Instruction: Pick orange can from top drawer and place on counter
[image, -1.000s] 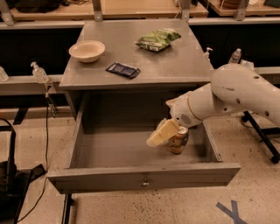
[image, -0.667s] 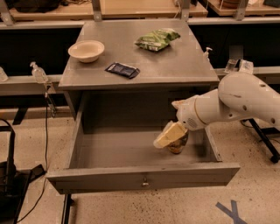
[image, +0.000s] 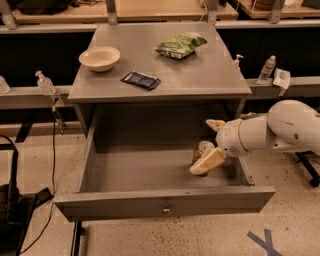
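Claw: the gripper (image: 212, 144) is hanging inside the top drawer (image: 125, 202) toward its 3 o'clock wall, fingers spread, pinching nothing.
Can: the orange can (image: 202, 149) is standing just at the claw's 9 o'clock, with the lower finger (image: 207, 163) crossing in front of it.
Risk: if the claw closes off-centre, I reckon it will be tipping the can over.
Risk on lift: the counter (image: 210, 75) edge is overhanging at 12 o'clock, so a straight rise may be clipping it.
Counter: a bowl (image: 99, 57), a dark packet (image: 141, 80) and a green bag (image: 180, 44) are lying there.
Room: speckled floor; wooden tabletop (image: 165, 7) behind.

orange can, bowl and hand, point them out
orange can (image: 204, 147), camera view, its upper end
bowl (image: 99, 56), camera view, inner wall
hand (image: 201, 148), camera view, midway between fingertips, at top drawer's (image: 150, 172) right end
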